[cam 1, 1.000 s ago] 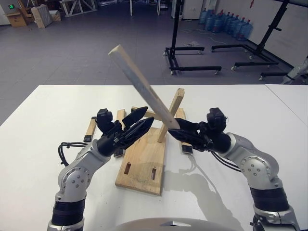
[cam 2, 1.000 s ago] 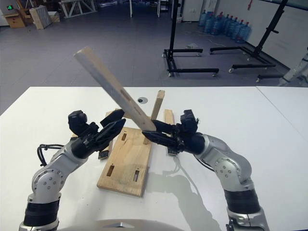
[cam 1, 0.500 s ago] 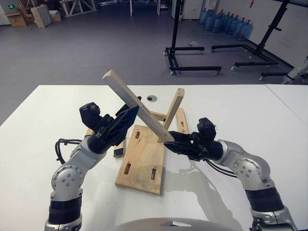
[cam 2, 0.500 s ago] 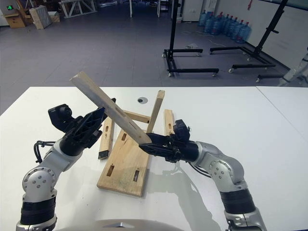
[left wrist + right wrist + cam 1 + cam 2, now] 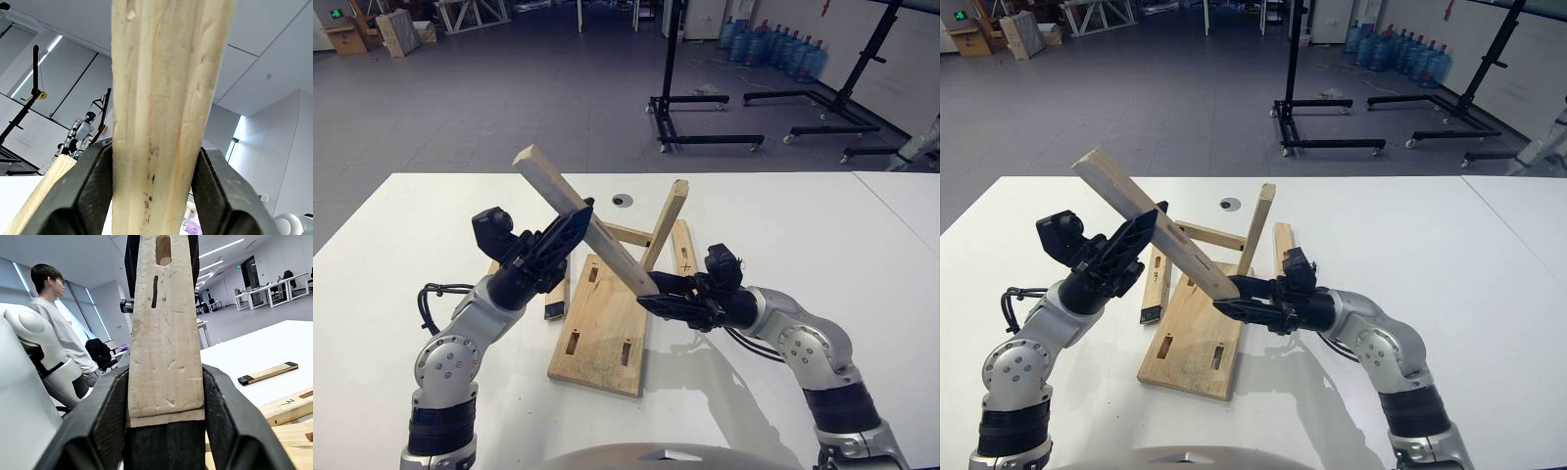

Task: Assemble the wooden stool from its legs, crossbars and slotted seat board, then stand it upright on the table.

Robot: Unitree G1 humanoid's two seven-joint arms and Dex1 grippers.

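A long wooden leg (image 5: 582,220) slants up to the left above the table, held at both ends of its lower half. My left gripper (image 5: 566,232) is shut on its middle, fingers (image 5: 93,196) pressing its sides. My right gripper (image 5: 653,297) is shut on its lower end (image 5: 165,357), just over the slotted seat board (image 5: 604,333), which lies flat. Another leg (image 5: 667,217) stands tilted in the board's far end, with a crossbar (image 5: 628,234) joined to it. A further leg (image 5: 684,252) lies behind my right gripper.
A loose piece with a black tip (image 5: 555,302) lies left of the board, also visible as a black-tipped piece (image 5: 266,373) in the right wrist view. A round hole (image 5: 623,200) sits in the white table (image 5: 822,225) at the back. Black stands (image 5: 705,108) are on the floor beyond.
My left gripper rose from beside the board and closed on the leg's middle. The right gripper moved down and left, lowering the leg's end toward the board; the leg now leans flatter.
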